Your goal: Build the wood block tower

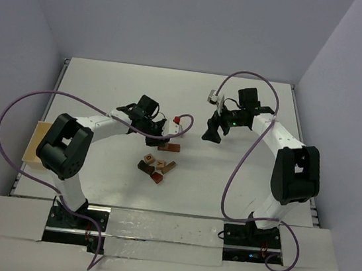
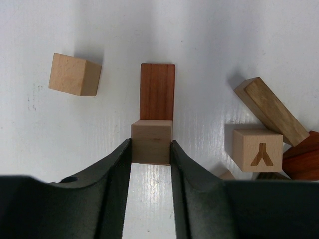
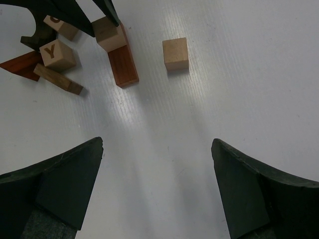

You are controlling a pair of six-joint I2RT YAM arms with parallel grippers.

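Jaws, my left gripper (image 2: pixel 151 149): clenched on a tan cube (image 2: pixel 152 139)
Jaws, my right gripper (image 3: pixel 157 189): spread wide, nothing between them, above the white table (image 3: pixel 239 74)
Held cube: over one end of the flat reddish-brown plank (image 2: pixel 157 92); whether it rests on the plank, I cannot tell
Loose cube (image 2: pixel 75 74): alone beside the plank, apart from it
Other blocks: Y-marked cube (image 2: pixel 257 149) and dark plank (image 2: pixel 270 110), huddled on the plank's other side

the white desk (image 1: pixel 106 92) is carrying a reddish-brown plank (image 2: pixel 157 89) lying flat, a plain tan cube (image 2: pixel 75 74) sitting apart from it, and a loose cluster including a lettered cube (image 2: pixel 257 149) and a dark slat (image 2: pixel 269 109). a pale tray (image 1: pixel 33 143) is lying at its left edge.
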